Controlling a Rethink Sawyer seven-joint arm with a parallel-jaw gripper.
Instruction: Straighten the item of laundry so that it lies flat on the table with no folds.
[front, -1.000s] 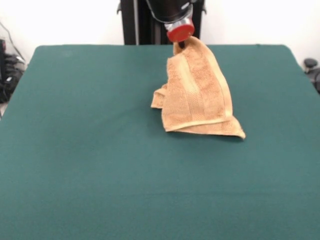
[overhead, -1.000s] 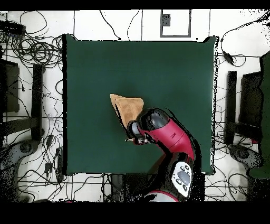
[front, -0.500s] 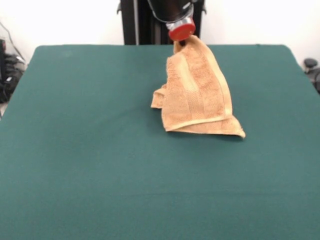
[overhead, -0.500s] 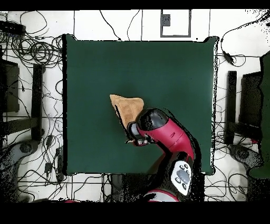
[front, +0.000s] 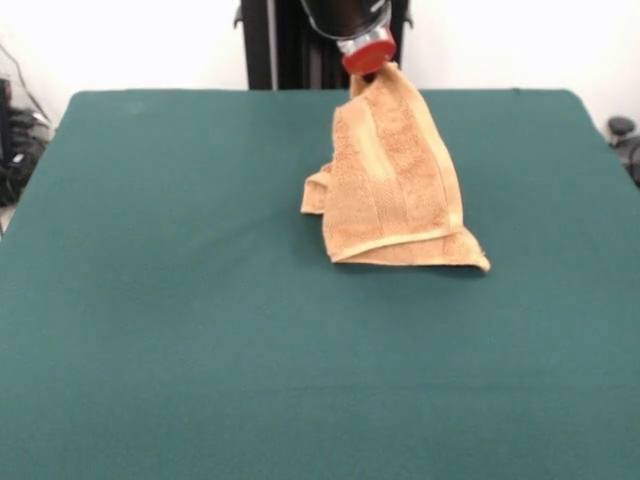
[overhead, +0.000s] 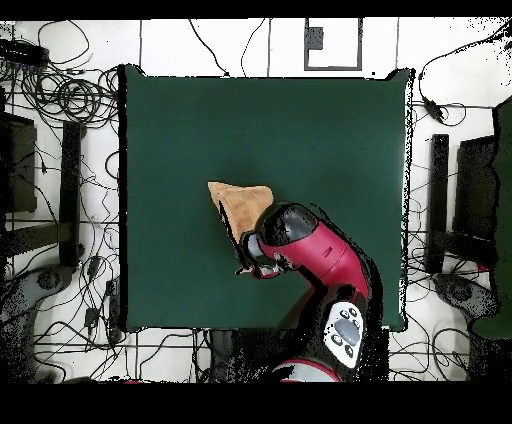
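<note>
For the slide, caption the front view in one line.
Sawyer's gripper lifts a golden-tan terry-cloth towel by one corner, its lower hem resting folded on the dark teal-green felt table.

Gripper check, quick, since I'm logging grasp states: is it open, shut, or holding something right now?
Gripper: shut on the towel, holding one top corner up while the lower end rests on the table.

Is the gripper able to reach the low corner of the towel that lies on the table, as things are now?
Probably not yet: the gripper is shut on the towel top, holding it up. Nothing else on the table blocks it.
</note>
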